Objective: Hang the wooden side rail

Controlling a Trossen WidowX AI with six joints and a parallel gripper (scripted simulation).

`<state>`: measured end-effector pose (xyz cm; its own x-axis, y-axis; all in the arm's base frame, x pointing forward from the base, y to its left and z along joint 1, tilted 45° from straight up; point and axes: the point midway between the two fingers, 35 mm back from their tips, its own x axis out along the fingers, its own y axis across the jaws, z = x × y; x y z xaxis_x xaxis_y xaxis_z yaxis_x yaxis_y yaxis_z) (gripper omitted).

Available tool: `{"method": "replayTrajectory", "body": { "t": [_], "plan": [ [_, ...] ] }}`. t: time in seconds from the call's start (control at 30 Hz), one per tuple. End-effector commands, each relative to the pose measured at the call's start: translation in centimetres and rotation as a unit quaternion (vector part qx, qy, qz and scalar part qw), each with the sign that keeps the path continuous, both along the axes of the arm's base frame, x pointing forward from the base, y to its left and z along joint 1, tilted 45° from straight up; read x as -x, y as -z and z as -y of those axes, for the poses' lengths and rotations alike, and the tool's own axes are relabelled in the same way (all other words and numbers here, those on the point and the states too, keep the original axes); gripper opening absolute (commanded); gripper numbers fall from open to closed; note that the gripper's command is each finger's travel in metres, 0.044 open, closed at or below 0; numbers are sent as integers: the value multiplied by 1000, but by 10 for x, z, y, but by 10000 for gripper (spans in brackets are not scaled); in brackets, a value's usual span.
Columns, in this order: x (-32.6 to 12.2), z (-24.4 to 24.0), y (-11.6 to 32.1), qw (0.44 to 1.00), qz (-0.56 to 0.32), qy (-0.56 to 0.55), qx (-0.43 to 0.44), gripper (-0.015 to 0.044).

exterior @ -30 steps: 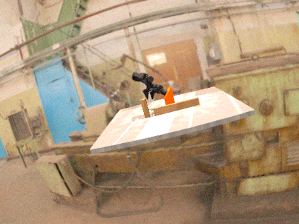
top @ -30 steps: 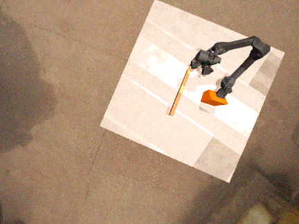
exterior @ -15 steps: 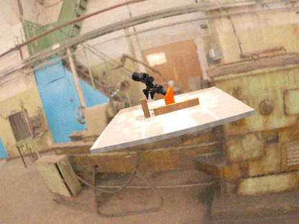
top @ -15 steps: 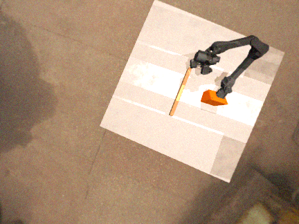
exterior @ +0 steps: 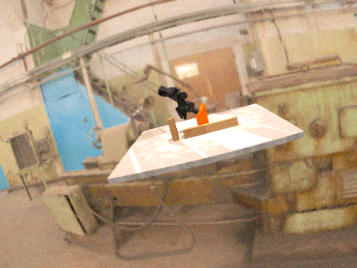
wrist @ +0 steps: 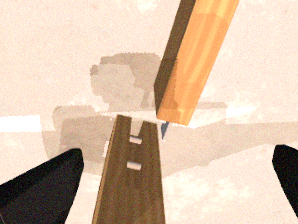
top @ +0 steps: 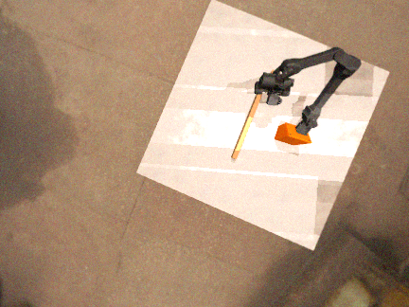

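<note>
The wooden side rail (top: 245, 130) (exterior: 211, 128) (wrist: 202, 55) lies along the table (top: 265, 204) (exterior: 161, 155). In the wrist view its near end is beyond the post and offset to the right. A dark steel hook (wrist: 164, 130) juts from that end, outside the post's right edge, not on the pins; the other hook cannot be made out. The headboard post (exterior: 173, 130) (wrist: 131, 195) stands upright, two pale pins (wrist: 135, 140) across its slot. My gripper (wrist: 177, 156) is open and empty, above the post, which shows between its fingers. In the top view the arm mostly hides the post.
An orange block (top: 293, 135) (exterior: 202, 117) sits at the arm's base, to the side of the rail. The arm (top: 314, 62) (exterior: 180, 100) bends above the table and reaches over the post. The table's edges drop off on all sides.
</note>
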<state>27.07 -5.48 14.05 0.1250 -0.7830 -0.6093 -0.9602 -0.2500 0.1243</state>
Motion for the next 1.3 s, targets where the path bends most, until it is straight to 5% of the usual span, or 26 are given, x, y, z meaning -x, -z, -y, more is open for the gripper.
{"method": "replayTrajectory", "body": {
  "t": [0.0,0.17,1.27],
  "plan": [
    [-13,-14,23,995,49,70,-44,440],
    [-22,-26,43,984,87,134,-73,440],
    [-26,19,88,984,88,134,-73,440]
  ]
}}
